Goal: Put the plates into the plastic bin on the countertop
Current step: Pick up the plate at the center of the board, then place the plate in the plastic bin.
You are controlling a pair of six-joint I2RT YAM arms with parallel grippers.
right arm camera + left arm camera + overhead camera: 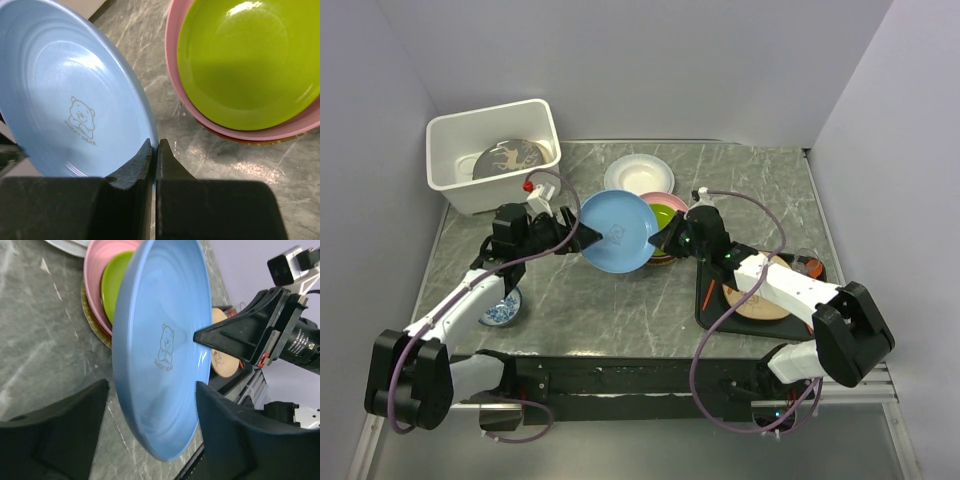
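Countertop (610, 310): grey-green stone look with thin white veins, filling the middle of the overhead view.

Plastic bin (480, 195): white, tall-walled, at the upper left of the frame. One dark grey plate (505, 158) with a pale cream drawing lies in it.

Black tray (715, 315): lower right. It carries a tan plate (757, 305), partly hidden under the right arm.

Light blue plate (617, 232): centre of frame, tilted steeply, with a small bear drawing on its face. It sits between the two arms, well apart from the bin.

Stack just right of the blue one: green plate (250, 60) nested in a pink plate (240, 130), with more rims underneath that are too hidden to sort out.

White plate (638, 175): above the stack, flat on the counter.

Small blue-and-white bowl (500, 310): lower left, beside the left arm.

Right gripper (154, 145): clenched on the blue plate's right rim, with a sliver of blue pinched between the fingers.

Left gripper (590, 238): at the plate's left rim. Its fingers are spread wide with the rim standing between them. Cannot tell if either finger touches it.
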